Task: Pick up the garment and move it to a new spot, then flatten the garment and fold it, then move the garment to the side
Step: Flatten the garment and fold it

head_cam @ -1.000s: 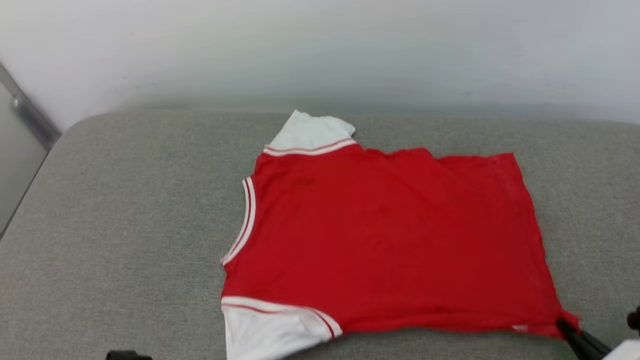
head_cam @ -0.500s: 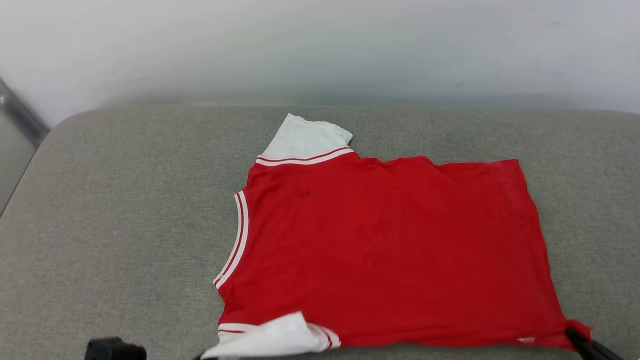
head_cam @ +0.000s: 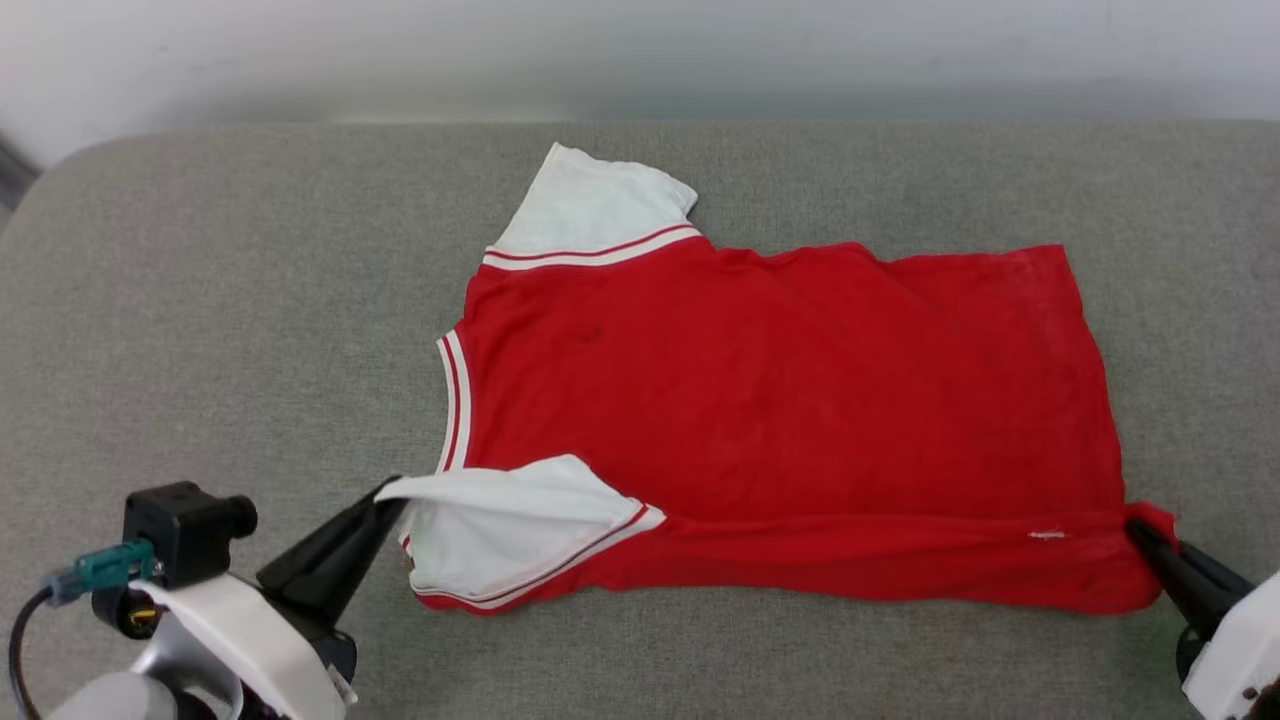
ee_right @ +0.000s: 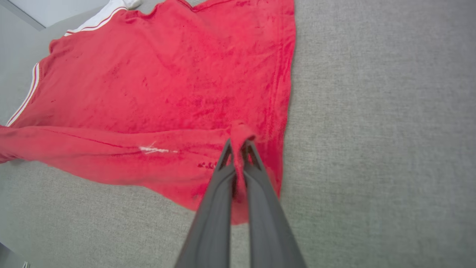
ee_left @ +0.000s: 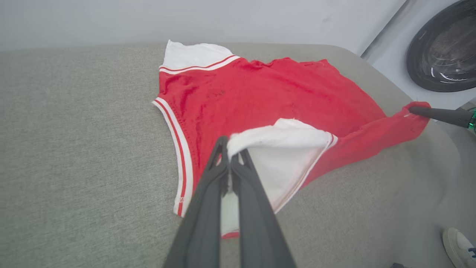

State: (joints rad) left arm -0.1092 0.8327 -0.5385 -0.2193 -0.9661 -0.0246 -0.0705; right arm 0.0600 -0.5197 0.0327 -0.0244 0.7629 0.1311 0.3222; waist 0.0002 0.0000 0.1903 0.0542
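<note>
So left fingers (head_cam: 340, 555) are pinching the shirt's (head_cam: 780, 400) white sleeve (head_cam: 500, 530), right fingers (head_cam: 1170, 568) gripping its red hem corner (head_cam: 1150, 520); woven grey tabletop (head_cam: 220, 330) lying open leftward.

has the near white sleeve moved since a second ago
Yes. Though the camera shifted, against the striped neck trim the near sleeve has folded inward over the red body, pinched in the left hand.

One red garment (head_cam: 780, 400) with two white sleeves (head_cam: 590, 205), between two dark hands: one left hand (head_cam: 388, 495), one right hand (head_cam: 1137, 527). One grey tabletop (head_cam: 200, 300) under both hands.
</note>
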